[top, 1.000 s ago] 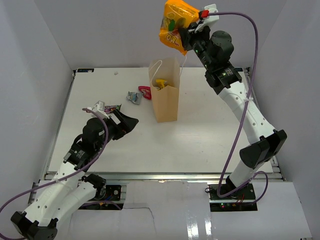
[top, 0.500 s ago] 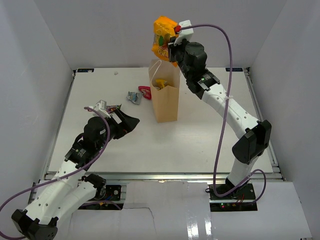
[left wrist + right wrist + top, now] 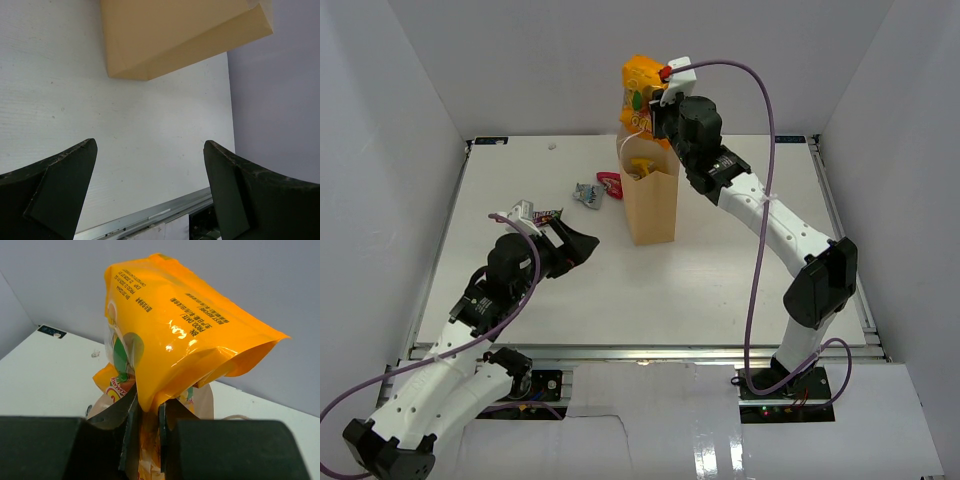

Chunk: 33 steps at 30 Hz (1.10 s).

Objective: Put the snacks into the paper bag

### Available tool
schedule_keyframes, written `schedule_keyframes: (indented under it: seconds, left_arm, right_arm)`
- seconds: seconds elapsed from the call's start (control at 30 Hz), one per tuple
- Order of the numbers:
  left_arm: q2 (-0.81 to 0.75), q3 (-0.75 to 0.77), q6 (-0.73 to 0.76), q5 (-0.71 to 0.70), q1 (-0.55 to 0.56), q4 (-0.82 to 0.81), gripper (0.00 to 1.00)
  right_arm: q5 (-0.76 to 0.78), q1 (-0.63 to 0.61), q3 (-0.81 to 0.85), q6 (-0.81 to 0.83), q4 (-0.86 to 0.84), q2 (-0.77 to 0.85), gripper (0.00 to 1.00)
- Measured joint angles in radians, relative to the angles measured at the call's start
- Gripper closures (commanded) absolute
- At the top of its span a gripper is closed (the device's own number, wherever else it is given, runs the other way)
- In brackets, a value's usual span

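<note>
Much of the right gripper (image 3: 146,415) is lost from overhead behind its own wrist and camera housing, but the wrist view settles it: the two dark fingers are pinched tight on the middle of an orange snack bag (image 3: 175,335), which puffs upward above them with its printed date text upside down. What lies under that pinch is hard to read. A second patch of orange print shows lower left of the fingers, and I cannot tell whether it is a fold of the same bag or another packet. From above, the orange bag hangs at the far middle of the scene, right over the open mouth of the paper bag (image 3: 650,200), its lower end about level with the rim; whether it touches the paper is unclear. Something yellow (image 3: 640,166) pokes up inside the mouth, the rest of the interior hidden. The left gripper (image 3: 582,247) hovers well above the table (image 3: 720,260), near and left of the paper bag, fingers spread wide with nothing between them. Just behind its wrist a dark purple bar wrapper (image 3: 545,214) is partly covered by the arm. Farther on, left of the paper bag, lie a grey-teal packet (image 3: 587,193) and a red packet (image 3: 610,183) — close together, too small to make out more.
</note>
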State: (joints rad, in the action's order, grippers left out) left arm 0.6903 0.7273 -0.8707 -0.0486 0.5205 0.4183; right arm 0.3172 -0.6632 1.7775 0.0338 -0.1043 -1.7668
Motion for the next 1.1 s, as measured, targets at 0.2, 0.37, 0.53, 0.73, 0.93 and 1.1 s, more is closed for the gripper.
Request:
schedule_keyframes:
  seconds: [0.2, 0.37, 0.53, 0.73, 0.93, 1.1]
  left_arm:
    - [0.005, 0.000, 0.002, 0.000, 0.000, 0.000, 0.02]
    - [0.005, 0.000, 0.002, 0.001, 0.000, 0.000, 0.02]
    - [0.001, 0.000, 0.002, 0.001, 0.000, 0.000, 0.02]
    - [-0.006, 0.000, 0.002, 0.001, 0.000, 0.001, 0.02]
    - [-0.013, 0.000, 0.000, 0.001, 0.000, 0.003, 0.02]
    - [-0.004, 0.000, -0.004, 0.001, 0.000, 0.005, 0.02]
  right_arm:
    - [-0.001, 0.000, -0.014, -0.009, 0.030, 0.000, 0.87]
    - [0.000, 0.000, -0.014, -0.027, 0.028, 0.000, 0.86]
    - [0.003, 0.000, -0.014, -0.032, 0.028, 0.000, 0.82]
    - [0.012, 0.001, -0.054, -0.034, 0.025, 0.018, 0.79]
    - [0.017, 0.002, -0.093, -0.041, 0.015, 0.026, 0.55]
    - [0.014, 0.002, -0.101, -0.037, -0.049, 0.057, 0.45]
